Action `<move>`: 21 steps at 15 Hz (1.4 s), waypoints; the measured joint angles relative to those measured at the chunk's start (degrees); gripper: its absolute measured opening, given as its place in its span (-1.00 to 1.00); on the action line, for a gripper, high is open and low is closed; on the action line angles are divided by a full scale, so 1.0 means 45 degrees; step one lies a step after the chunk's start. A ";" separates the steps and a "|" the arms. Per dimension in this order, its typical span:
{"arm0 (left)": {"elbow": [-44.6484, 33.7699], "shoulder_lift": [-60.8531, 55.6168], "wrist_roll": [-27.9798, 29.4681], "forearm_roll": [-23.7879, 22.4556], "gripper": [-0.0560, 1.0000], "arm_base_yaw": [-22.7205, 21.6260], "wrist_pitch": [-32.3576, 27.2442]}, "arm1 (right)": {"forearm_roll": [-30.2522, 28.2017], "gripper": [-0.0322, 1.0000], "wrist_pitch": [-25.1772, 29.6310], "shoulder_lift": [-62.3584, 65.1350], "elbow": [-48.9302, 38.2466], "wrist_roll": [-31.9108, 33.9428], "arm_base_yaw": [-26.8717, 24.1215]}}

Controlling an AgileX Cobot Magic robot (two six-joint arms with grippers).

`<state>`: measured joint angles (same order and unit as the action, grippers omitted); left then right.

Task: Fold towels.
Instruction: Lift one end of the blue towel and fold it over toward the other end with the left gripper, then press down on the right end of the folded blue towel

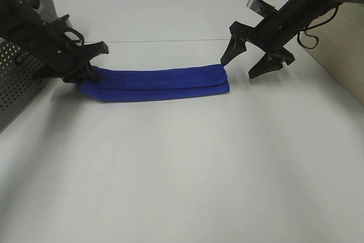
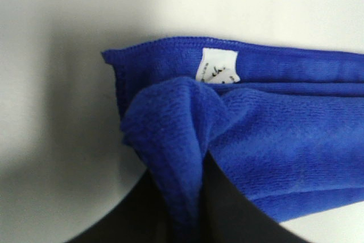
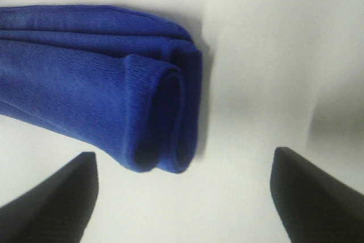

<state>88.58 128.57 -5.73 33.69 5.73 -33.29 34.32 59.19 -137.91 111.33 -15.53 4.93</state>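
Exterior high shows the towel on the table, already folded into a long strip. The left gripper is clamped on one end, while the right gripper hovers with fingers apart beside the other. The crosswise folds seem still left.

A smooth white flat tabletop fills the view. Just toward twelve o'clock from its centre lies a royal-blue plush microfibre towel, folded into a long narrow band running nine to three o'clock, with a small white tag at its nine o'clock end. A grey perforated metal box stands at the nine o'clock edge.
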 joint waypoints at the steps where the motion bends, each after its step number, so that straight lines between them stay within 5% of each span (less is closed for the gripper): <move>1: 0.0000 -0.0407 0.0051 -0.0102 -0.73 -0.0115 -0.0140 | 0.0000 0.57 0.0000 0.0000 0.0000 0.0013 0.0000; 5: 0.1210 -0.1413 0.0471 -0.0344 -0.73 0.0229 -0.1299 | 0.0000 0.57 0.0000 0.0000 0.0000 0.0191 0.0000; 14: 0.4838 0.0688 0.2814 -0.0306 -0.71 0.3387 -0.1464 | 0.0000 0.57 0.0191 0.0013 0.0000 0.0191 0.0000; 15: 0.5360 0.1362 0.3158 -0.0115 -0.63 0.3603 -0.1350 | 0.0013 0.57 0.0344 0.0013 0.0000 0.0191 0.0000; 18: 0.6685 0.2865 0.3361 0.1184 0.01 0.4202 -0.1210 | 0.0025 0.57 0.0738 0.0013 0.0000 0.0191 0.0000; 21: 0.6965 0.2967 0.3336 0.2343 0.25 0.4431 -0.0993 | 0.0089 0.57 0.1120 0.0140 0.0000 0.0191 0.0000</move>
<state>119.92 141.92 9.28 44.23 25.67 -37.76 34.72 64.23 -137.28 111.33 -14.67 4.93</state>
